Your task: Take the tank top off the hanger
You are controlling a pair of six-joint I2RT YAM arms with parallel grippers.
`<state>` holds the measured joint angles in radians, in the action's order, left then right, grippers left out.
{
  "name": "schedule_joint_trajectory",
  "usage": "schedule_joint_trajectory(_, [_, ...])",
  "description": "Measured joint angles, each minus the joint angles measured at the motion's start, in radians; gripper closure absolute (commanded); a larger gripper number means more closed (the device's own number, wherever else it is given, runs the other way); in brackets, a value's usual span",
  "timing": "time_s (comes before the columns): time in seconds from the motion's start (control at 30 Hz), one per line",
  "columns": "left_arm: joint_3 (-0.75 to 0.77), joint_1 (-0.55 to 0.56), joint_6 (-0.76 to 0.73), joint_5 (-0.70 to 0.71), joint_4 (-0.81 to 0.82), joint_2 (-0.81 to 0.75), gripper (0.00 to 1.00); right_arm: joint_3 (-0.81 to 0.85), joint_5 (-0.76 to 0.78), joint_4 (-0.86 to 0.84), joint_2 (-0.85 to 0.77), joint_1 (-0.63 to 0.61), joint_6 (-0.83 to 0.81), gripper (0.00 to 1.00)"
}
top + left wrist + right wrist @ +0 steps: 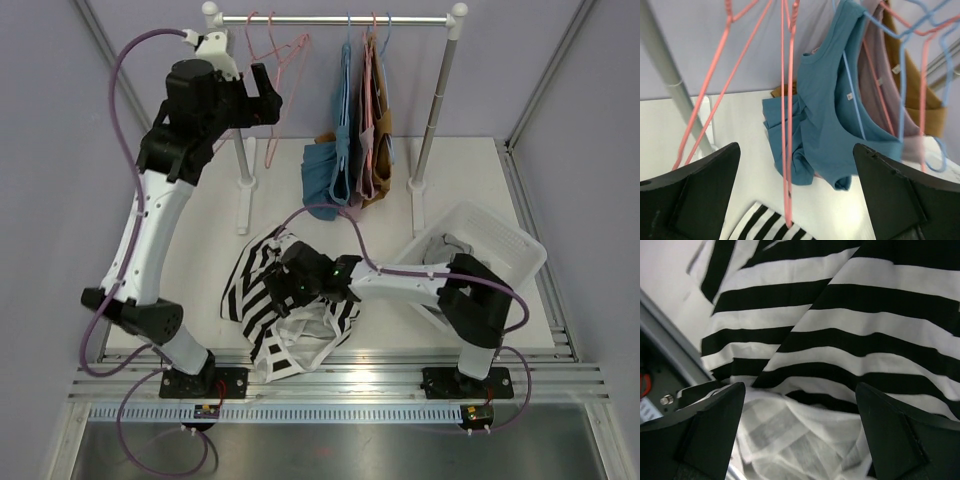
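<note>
The left fingers (700, 185) stand wide apart and hold nothing. Between them, touching neither, hangs a thin wire of the pink hangers (786, 125), which are bare and hooked on the rail (340, 19) at the top of the rack. Just below these fingers, a corner of the striped tank top (255, 290) shows on the table (470, 180).

Further along the rail a blue tank top (825, 125) hangs on a blue hanger (855, 115), its lower part bunched on the table under the rack. Behind it hang a mauve top (875, 90) and a brown top (920, 100), close together. The grey rack post (670, 85) stands to the left of the pink wires.

The right fingers (700, 430) are also spread wide with nothing between them. They are poised close over the striped tank top, which is off any hanger and lies crumpled on the table near the front edge, between the two arm bases. Its black and white bands fill the right wrist view, and a paler white fold (790, 435) lies directly under the gap between the fingers. Whether the fingertips touch the cloth I cannot tell.

To the right, a white laundry basket (500, 240) sits on the table with some clothing inside, the right arm's elbow above its near corner.
</note>
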<state>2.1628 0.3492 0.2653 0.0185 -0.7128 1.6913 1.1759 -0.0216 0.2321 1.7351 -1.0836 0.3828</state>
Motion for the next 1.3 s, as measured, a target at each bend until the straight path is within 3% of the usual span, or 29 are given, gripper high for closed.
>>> schedule_joint_trajectory(0.13, [-0.174,0.000,0.000,0.023,0.042,-0.229,0.01,0.071,0.079,0.018,0.166,-0.048,-0.021,0.03])
schedule_joint_trajectory(0.2, [-0.264,0.000,0.002,0.046,0.050,-0.338,0.01,0.077,0.134,0.029,0.213,-0.060,-0.036,0.14])
schedule_joint_trajectory(0.23, [-0.304,0.000,0.002,0.060,0.055,-0.391,0.01,0.083,0.148,0.019,0.213,-0.066,-0.036,0.46])
schedule_joint_trajectory(0.3, [-0.398,0.000,0.005,0.090,0.082,-0.496,0.01,0.084,0.173,0.021,0.219,-0.071,-0.044,0.74])
schedule_joint_trajectory(0.33, [-0.451,0.000,0.008,0.106,0.085,-0.548,0.01,0.081,0.187,0.021,0.225,-0.071,-0.046,0.94])
schedule_joint_trajectory(0.37, [-0.490,0.000,0.010,0.119,0.084,-0.586,0.01,0.080,0.204,0.020,0.227,-0.071,-0.049,1.00])
schedule_joint_trajectory(0.57, [-0.861,0.000,0.054,0.211,0.104,-0.878,0.01,0.038,0.259,0.019,0.180,-0.068,-0.050,1.00])
schedule_joint_trajectory(0.67, [-0.973,0.000,0.061,0.219,0.085,-0.977,0.01,0.031,0.290,0.062,0.104,-0.065,-0.063,1.00])
schedule_joint_trajectory(0.9, [-1.107,0.000,0.029,0.242,0.050,-1.103,0.01,0.081,0.385,0.182,-0.221,-0.014,-0.101,1.00])
schedule_joint_trajectory(1.1, [-1.249,0.000,0.010,0.255,0.064,-1.151,0.01,0.272,0.533,0.333,-0.423,0.063,-0.163,1.00])
schedule_joint_trajectory(1.3, [-1.261,0.000,-0.008,0.272,0.068,-1.140,0.01,0.442,0.725,0.492,-0.555,0.180,-0.213,1.00])
